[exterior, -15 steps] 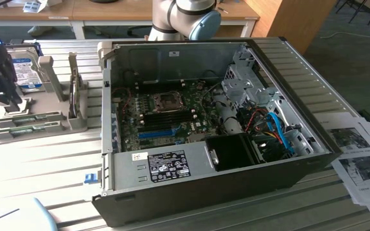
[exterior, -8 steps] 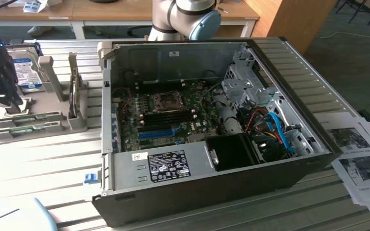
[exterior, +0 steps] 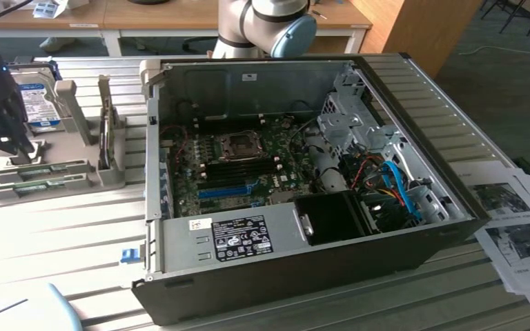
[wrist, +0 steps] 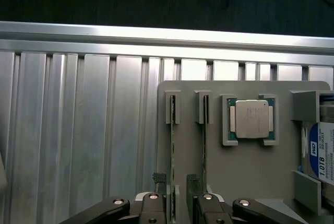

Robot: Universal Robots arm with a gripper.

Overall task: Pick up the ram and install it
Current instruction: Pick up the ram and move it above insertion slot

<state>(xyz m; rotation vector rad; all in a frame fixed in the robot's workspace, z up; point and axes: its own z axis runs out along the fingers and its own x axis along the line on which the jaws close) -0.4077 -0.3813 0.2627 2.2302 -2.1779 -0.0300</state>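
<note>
Exterior view: an open computer case (exterior: 275, 289), motherboard exposed, lay on a slatted metal table (exterior: 63, 234). Wrist view: a grey holder plate (wrist: 250, 166) carried a hard drive (wrist: 321, 151), a processor (wrist: 252, 119), the ram (wrist: 173, 145) and a second stick (wrist: 204, 151), both edge-on in slots. The ram, farther from the processor, ran between the fingertips of the gripper (wrist: 176, 178). The gripper stood partly open and held nothing.

Gripper (wrist: 176, 178) partly open, pointing straight down

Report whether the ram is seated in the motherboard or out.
Out: the ram stands on edge in the grey holder, outside the computer case.
</note>
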